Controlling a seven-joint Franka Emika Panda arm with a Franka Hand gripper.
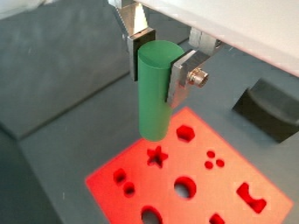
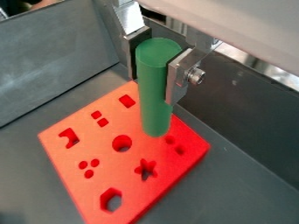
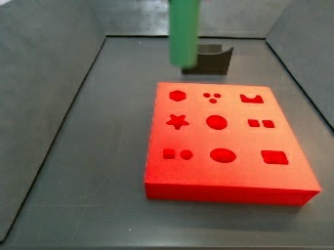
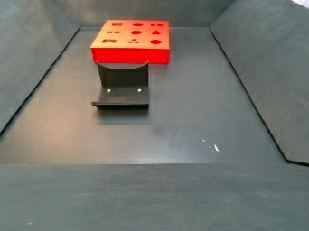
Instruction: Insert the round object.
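Note:
My gripper (image 1: 159,66) is shut on the round object (image 1: 155,92), a long plain green cylinder held upright by its top end; both wrist views show it (image 2: 156,87). It hangs above the red board (image 1: 225,179), and its lower end shows over the corner with the hexagonal hole (image 1: 184,133). The board has several shaped holes, among them a round hole (image 1: 184,185). In a side view the cylinder (image 3: 186,34) hangs above the board's (image 3: 196,139) far left corner, clear of the surface, and the gripper is out of frame.
The dark fixture (image 3: 209,59) stands just beyond the board's far edge and also shows in a wrist view (image 1: 271,109). In a side view it (image 4: 122,90) stands in front of the board (image 4: 133,56). Grey walls enclose the dark floor (image 4: 182,135).

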